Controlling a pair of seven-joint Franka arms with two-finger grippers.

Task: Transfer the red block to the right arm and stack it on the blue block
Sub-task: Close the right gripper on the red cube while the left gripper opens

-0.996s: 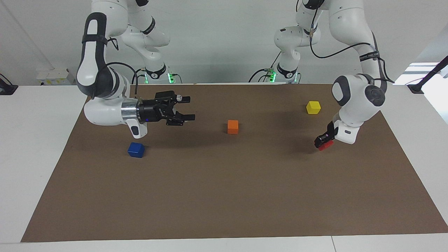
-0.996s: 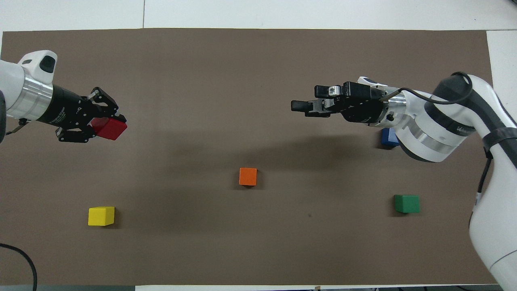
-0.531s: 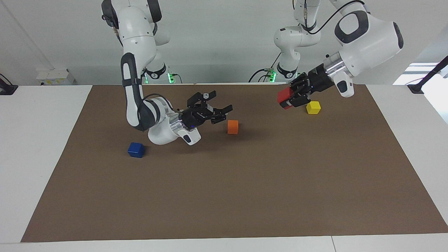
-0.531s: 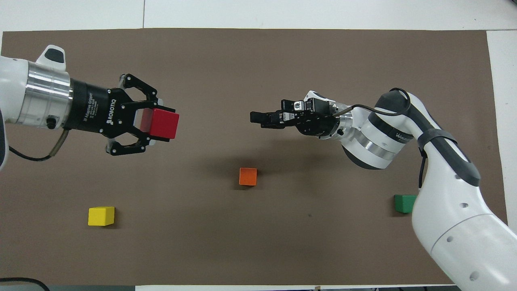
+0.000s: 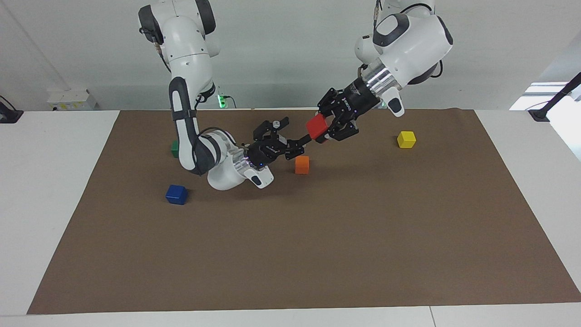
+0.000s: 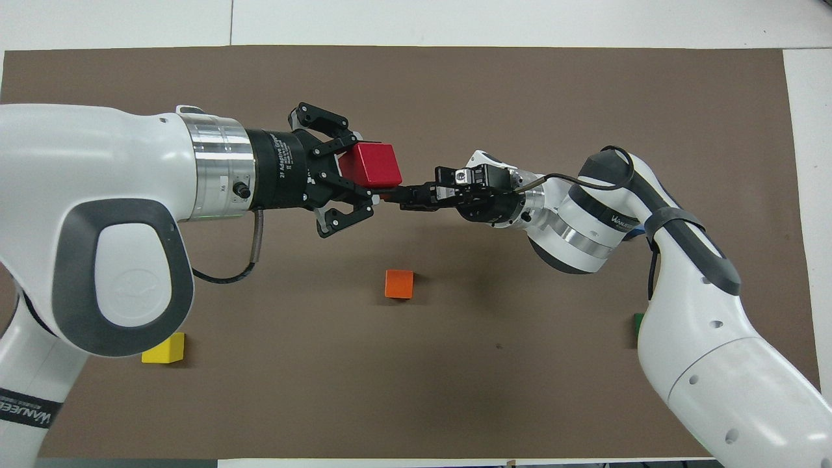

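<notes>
Two grippers meet in the air above the middle of the mat (image 5: 317,254), over the ground just farther from the robots than the orange block (image 5: 302,164). The left gripper (image 5: 327,127) pinches the red block (image 5: 317,127) between its fingertips, with most of the cube jutting out ahead of them, which I judge leaves free faces for the other hand. The right gripper (image 5: 297,138) has its fingers spread wide, their tips right at the red block; whether they touch it I cannot tell. The left wrist slants down and the right wrist slants up, and they point at each other, as a handover needs. The blue block (image 5: 176,194) sits on the mat toward the right arm's end. The yellow block (image 5: 406,139) lies toward the left arm's end, and the green block (image 5: 174,148) shows partly beside the right arm.
</notes>
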